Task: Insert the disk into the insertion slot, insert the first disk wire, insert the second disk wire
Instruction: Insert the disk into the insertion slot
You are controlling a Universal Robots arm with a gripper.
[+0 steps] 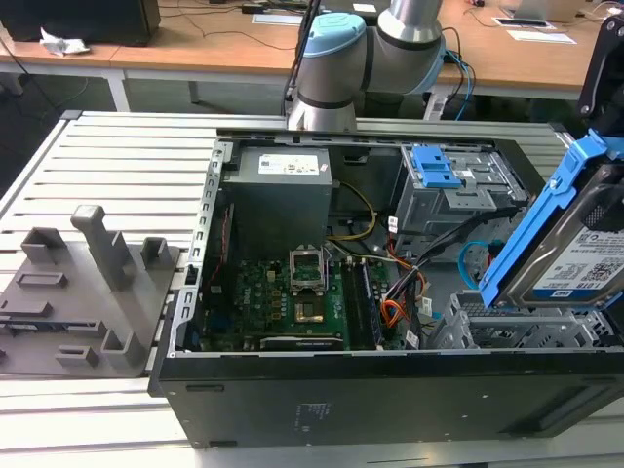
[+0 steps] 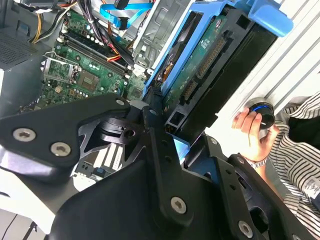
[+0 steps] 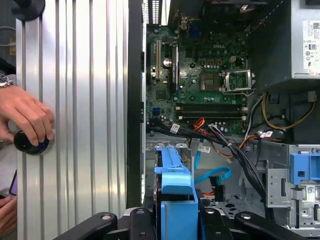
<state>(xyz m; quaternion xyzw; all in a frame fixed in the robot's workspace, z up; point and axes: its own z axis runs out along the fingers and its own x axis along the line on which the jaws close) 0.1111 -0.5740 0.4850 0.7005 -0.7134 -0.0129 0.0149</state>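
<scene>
The disk (image 1: 573, 261), a silver drive with a white label in a bright blue carrier frame, hangs tilted over the case's corner at the exterior view's right. My gripper (image 2: 167, 127) is shut on the carrier's end. The disk's green circuit side (image 2: 200, 60) faces the second wrist camera. Just below the disk is the insertion slot (image 1: 507, 331), a grey perforated cage. The second disk wire (image 1: 472, 259), a light-blue loop, lies beside the cage and shows again in the first wrist view (image 3: 215, 175). The first disk wire (image 3: 212, 144), orange, red and black strands, lies loose near the motherboard.
A taller grey bay with a blue latch (image 1: 450, 185) stands behind the cage. The motherboard (image 1: 292, 297) and grey power supply (image 1: 283, 200) take up the case's left half in the exterior view. A person's hand (image 3: 27, 117) holds a black knob (image 3: 31, 143) on the ribbed table. Grey fixtures (image 1: 93, 283) sit at the exterior view's left.
</scene>
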